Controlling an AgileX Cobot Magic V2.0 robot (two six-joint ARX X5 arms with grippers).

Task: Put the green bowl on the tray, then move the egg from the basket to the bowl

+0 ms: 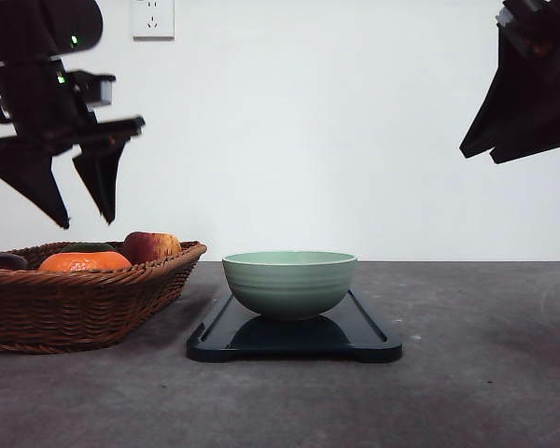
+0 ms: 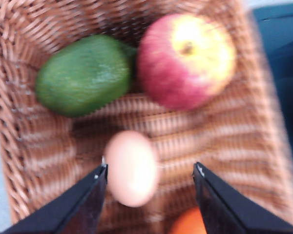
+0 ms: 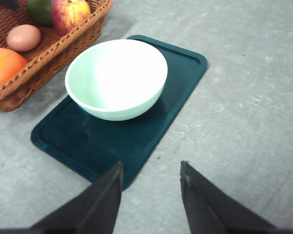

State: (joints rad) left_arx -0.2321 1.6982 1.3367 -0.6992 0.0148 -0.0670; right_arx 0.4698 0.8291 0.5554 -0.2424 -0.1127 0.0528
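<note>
— Green bowl [image 1: 290, 283] is standing on the tray [image 1: 369, 338] already, yes? So the first part looks done to me.

— I think so. It sits upright on the black tray, toward the back end, and it has nothing inside. Now the step is the egg [image 2: 132, 167].

— Where is the egg?

— On the floor of the basket, apart from the other things. In the left wrist view it lies between the two fingers of the left gripper [image 2: 150, 170], closer to one finger than to the other — but the fingers are spread wide and they do not touch it. From the front, this gripper hangs above the basket, not yet inside.

— And the next move?

— My judgement: go down, put the egg in the middle between the fingers, then close softly. It is smooth and round, so it can slip or roll away.

— What else is in the basket?

— A red-yellow apple [image 2: 185, 58], a green fruit [image 2: 84, 74] touching the apple, and an orange [image 3: 4, 66] near the egg.

— The right gripper [image 3: 151, 173]?

— Spread too, holding nothing, high over the table [image 3: 244, 97] to the right of the tray.
</note>
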